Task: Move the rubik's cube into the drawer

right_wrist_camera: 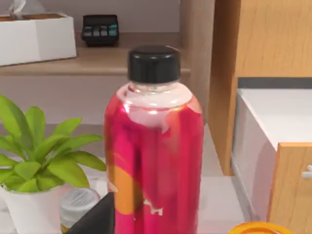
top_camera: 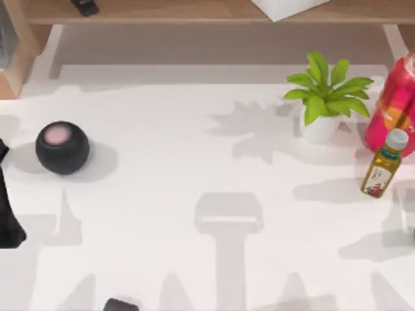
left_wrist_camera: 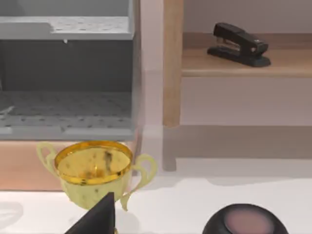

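where the rubik's cube lies i cannot tell, so its look goes unsaid. the drawer (right_wrist_camera: 261, 146) stands pulled out of a light wooden cabinet (right_wrist_camera: 273, 39) in the right wrist view: pale grey smooth walls, a white flat top edge, a wooden front panel.

the left arm (top_camera: 8, 214) is a black shape at the left edge of the white matte desk (top_camera: 194, 162). a dark wedge of the left pincer (left_wrist_camera: 97, 219) sits low in the left wrist view; whether it is wide or narrow i cannot tell. a like wedge of the right pincer (right_wrist_camera: 95, 219) shows in the right wrist view, its state also beyond telling.

near the left arm rests a round black speaker with a dull pink top (top_camera: 62, 147), smooth and ball-shaped. beside it in the left wrist view stands a shiny gold trophy cup with two curled handles (left_wrist_camera: 92, 170), just before a grey cabinet with perforated shelves (left_wrist_camera: 66, 112). a black stapler (left_wrist_camera: 239, 45) lies on a wooden shelf (left_wrist_camera: 243, 66).

on the desk's right side stands a leafy green plant in a white pot (top_camera: 324, 97), and beside it a tall glossy red-pink bottle with a black cap (top_camera: 392, 103). a small yellow bottle with a white cap (top_camera: 384, 163) stands just before the red one. on the shelf behind, a white tissue box (right_wrist_camera: 34, 36) sits beside a black keypad device (right_wrist_camera: 100, 29).
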